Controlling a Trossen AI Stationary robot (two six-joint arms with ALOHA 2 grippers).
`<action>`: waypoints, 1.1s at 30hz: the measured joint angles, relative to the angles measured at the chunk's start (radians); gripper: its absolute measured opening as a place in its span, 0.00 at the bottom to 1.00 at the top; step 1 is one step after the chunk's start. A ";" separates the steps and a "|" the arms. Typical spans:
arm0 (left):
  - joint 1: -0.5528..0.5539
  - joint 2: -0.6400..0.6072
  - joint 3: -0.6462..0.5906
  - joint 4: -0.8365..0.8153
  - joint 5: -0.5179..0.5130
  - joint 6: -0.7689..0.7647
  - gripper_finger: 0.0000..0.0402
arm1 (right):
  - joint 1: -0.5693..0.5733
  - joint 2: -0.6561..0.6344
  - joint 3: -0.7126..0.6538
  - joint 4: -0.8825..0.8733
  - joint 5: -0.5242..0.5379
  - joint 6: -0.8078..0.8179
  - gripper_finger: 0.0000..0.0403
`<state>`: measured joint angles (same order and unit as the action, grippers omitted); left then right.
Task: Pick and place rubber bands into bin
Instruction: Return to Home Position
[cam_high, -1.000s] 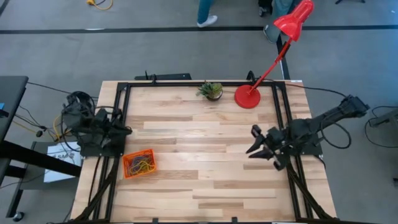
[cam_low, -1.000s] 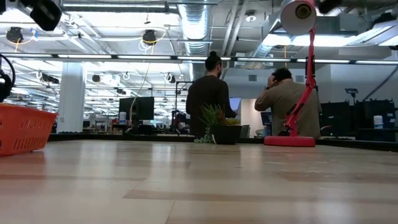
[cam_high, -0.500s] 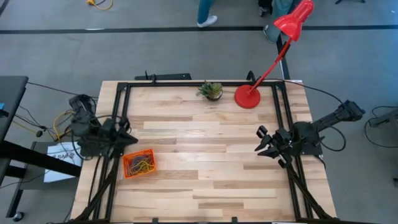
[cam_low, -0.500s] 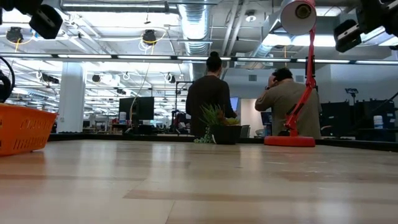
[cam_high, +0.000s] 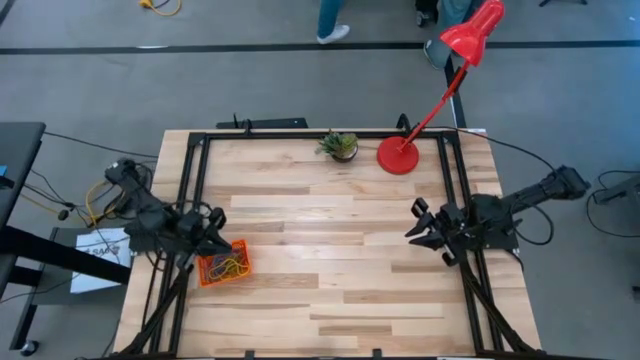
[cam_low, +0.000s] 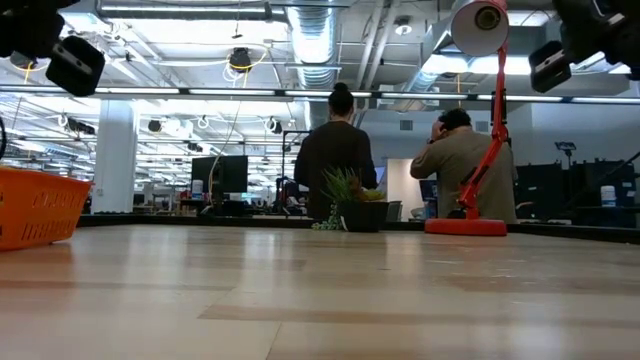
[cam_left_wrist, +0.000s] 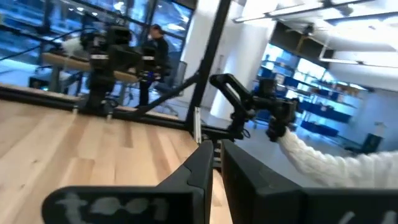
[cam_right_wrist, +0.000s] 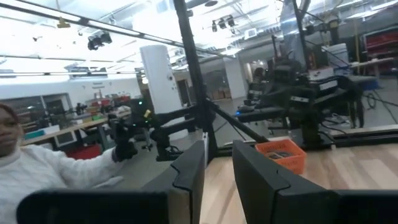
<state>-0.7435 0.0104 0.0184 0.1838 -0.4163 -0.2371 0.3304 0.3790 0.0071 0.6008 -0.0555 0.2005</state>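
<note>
Sorting all but done: the rubber bands (cam_high: 229, 266), a tangle of red, green and yellow loops, lie heaped inside the bin (cam_high: 203, 272), and no loose band shows on the wood around it. My left hand (cam_high: 218, 236) hangs well above the bin's rim, at the corner towards my left arm's mount, its fingers (cam_left_wrist: 200, 169) pressed almost together and pinching nothing. My right hand (cam_high: 413, 225) waits well apart from the bin, across the surface (cam_high: 330, 275), fingers (cam_right_wrist: 190, 167) slightly parted and empty. I judge the step in hand to be the return to rest, not another pick. The next move calls for keeping my left hand clear of the bin's rim while folding that arm back towards its mount. The bin sits flat, open side up, its long axis running roughly across the surface from one arm's side towards the other, turned a little askew to the boards.
</note>
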 joint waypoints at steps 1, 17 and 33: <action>0.021 0.000 -0.007 0.011 0.031 0.008 0.05 | -0.007 0.000 0.000 -0.005 0.000 0.000 0.19; 0.409 0.023 -0.007 -0.123 0.240 0.001 0.05 | -0.050 0.000 -0.001 -0.317 0.002 -0.012 0.19; 0.426 0.028 -0.008 -0.124 0.229 -0.006 0.05 | -0.051 0.000 0.005 -0.572 0.003 0.123 0.19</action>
<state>-0.3176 0.0387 0.0101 0.0597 -0.1875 -0.2432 0.2795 0.3791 0.0117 0.0293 -0.0529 0.3236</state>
